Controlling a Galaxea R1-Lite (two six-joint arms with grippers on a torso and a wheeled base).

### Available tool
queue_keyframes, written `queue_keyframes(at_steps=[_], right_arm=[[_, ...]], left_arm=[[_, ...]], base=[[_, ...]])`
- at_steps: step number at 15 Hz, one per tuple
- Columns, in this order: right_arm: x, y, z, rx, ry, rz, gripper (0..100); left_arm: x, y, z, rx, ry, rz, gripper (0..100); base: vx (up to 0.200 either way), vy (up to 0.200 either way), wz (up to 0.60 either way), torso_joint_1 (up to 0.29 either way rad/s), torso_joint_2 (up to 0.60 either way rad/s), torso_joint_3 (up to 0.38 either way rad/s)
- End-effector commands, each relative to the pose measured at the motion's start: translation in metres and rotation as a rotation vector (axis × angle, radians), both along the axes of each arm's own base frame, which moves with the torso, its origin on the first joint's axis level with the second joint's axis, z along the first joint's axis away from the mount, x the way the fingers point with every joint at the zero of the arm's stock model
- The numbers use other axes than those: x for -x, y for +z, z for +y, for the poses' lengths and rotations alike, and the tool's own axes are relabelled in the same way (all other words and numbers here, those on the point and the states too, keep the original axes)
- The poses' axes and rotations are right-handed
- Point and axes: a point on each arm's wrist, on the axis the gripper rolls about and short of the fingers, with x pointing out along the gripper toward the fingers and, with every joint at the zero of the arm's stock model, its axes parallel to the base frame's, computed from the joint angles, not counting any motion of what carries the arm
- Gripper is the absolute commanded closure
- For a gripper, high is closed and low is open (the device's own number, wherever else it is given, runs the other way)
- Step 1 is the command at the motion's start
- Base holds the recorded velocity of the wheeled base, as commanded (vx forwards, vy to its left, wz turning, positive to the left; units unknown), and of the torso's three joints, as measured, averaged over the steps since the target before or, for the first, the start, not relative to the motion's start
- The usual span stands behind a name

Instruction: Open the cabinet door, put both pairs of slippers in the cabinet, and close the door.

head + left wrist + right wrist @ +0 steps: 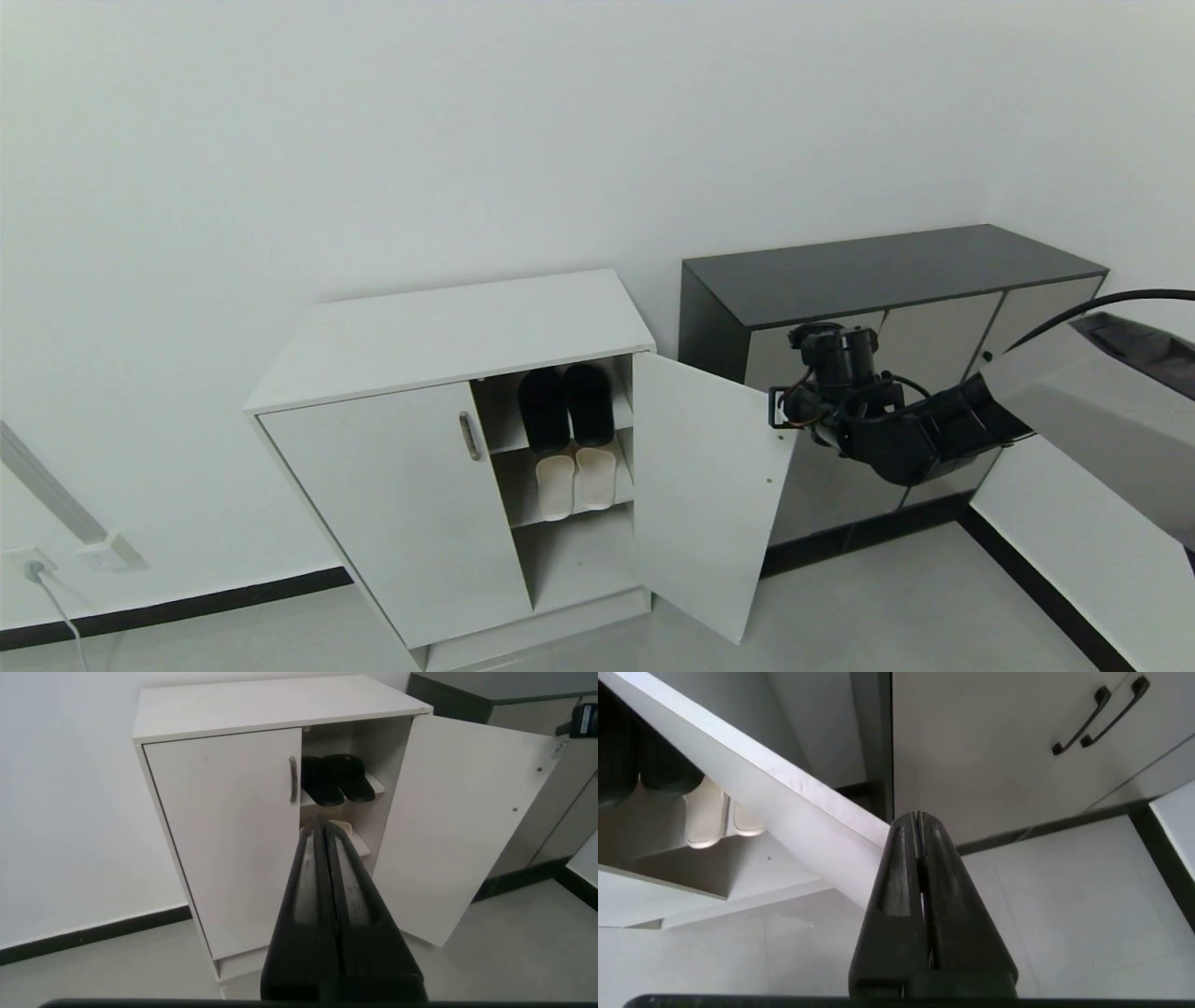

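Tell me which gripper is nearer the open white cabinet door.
Right. The black right gripper sits just beside the free edge of the open white cabinet door; the black left gripper hangs well back, in front of the cabinet.

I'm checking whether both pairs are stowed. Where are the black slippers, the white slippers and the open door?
black slippers (590,403), head view, on the pair's right-hand slipper.
white slippers (595,476), head view, on the pair's right-hand slipper.
open door (705,485), head view, middle of its inner face.
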Motion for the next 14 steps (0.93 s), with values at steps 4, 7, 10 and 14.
queue_keyframes(at_steps=[4, 7, 10, 14], right_arm=[[0.005, -0.004, 0.003, 0.008, 0.010, 0.019, 100], [0.031, 0.006, 0.017, 0.016, 0.062, 0.029, 100], [0.075, 0.019, 0.040, 0.023, 0.162, 0.041, 100], [0.111, 0.042, 0.050, 0.000, 0.239, -0.002, 100]], left_arm=[[0.000, 0.000, 0.000, 0.001, 0.000, 0.001, 100], [0.000, 0.000, 0.000, 0.001, 0.001, 0.002, 100], [0.000, 0.000, 0.000, 0.001, 0.001, 0.002, 100], [0.000, 0.000, 0.000, 0.001, 0.001, 0.002, 100]], base=[[0.000, 0.000, 0.00, 0.000, 0.00, 0.000], [0.000, 0.000, 0.00, 0.000, 0.00, 0.000], [0.000, 0.000, 0.00, 0.000, 0.00, 0.000], [0.000, 0.000, 0.00, 0.000, 0.00, 0.000]])
